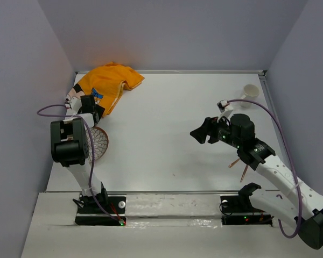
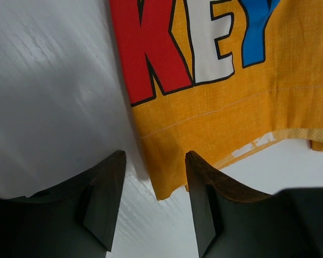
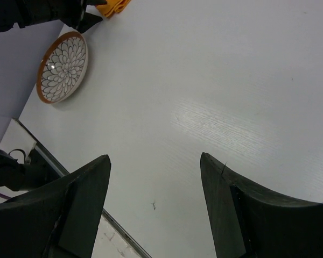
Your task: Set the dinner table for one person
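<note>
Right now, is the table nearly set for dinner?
Not nearly. Nothing is placed yet: the orange mat lies crumpled in the far corner. The left jaws straddle its edge, not yet closed. The plate, cup and wooden sticks still need arranging.

Woven cloth, matt table
Coarse weave on the orange cloth mat (image 2: 231, 118); white tabletop (image 3: 215, 80) matt, faintly grained; patterned plate (image 3: 62, 66) glossy

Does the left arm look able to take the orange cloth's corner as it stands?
Probably yes: the left gripper is open, a corner of the orange cloth lies between its fingers, and nothing else blocks it.
</note>
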Available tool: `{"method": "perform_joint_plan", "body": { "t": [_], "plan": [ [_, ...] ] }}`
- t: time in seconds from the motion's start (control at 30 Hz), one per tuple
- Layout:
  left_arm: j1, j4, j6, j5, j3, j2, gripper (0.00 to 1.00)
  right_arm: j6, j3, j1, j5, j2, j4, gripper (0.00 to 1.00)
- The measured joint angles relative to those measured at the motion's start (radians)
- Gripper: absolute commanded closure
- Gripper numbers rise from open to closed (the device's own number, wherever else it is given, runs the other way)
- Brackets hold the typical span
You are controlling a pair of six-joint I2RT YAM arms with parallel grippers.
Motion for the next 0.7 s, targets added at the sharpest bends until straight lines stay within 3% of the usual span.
{"method": "perform_joint_plan", "body": {
  "t": [0.17, 0.27, 0.3, 0.33, 0.37, 0.7],
  "plan": [
    [-0.002, 0.032, -0.011, 0.024, 0.009, 0.024, 0.5, 0.003, 0.0, 0.0, -0.009, 0.026, 0.008, 0.27],
    [-0.002, 0.059, -0.025, 0.042, 0.014, 0.046, 0.71, 0.003, 0.0, 0.0, -0.014, 0.047, 0.024, 0.27],
    [-0.002, 0.064, -0.024, 0.046, 0.015, 0.053, 0.88, 0.003, 0.0, 0.0, -0.015, 0.054, 0.027, 0.27],
    [-0.002, 0.071, -0.027, 0.052, 0.015, 0.06, 0.97, 0.004, 0.0, 0.0, -0.016, 0.064, 0.031, 0.27],
    [-0.002, 0.076, -0.03, 0.057, 0.015, 0.064, 1.0, 0.004, 0.0, 0.0, -0.017, 0.07, 0.033, 0.27],
    [-0.069, 0.121, -0.032, 0.141, 0.024, 0.051, 1.0, 0.006, 0.0, 0.0, -0.012, 0.175, 0.089, 0.26]
  ]
}}
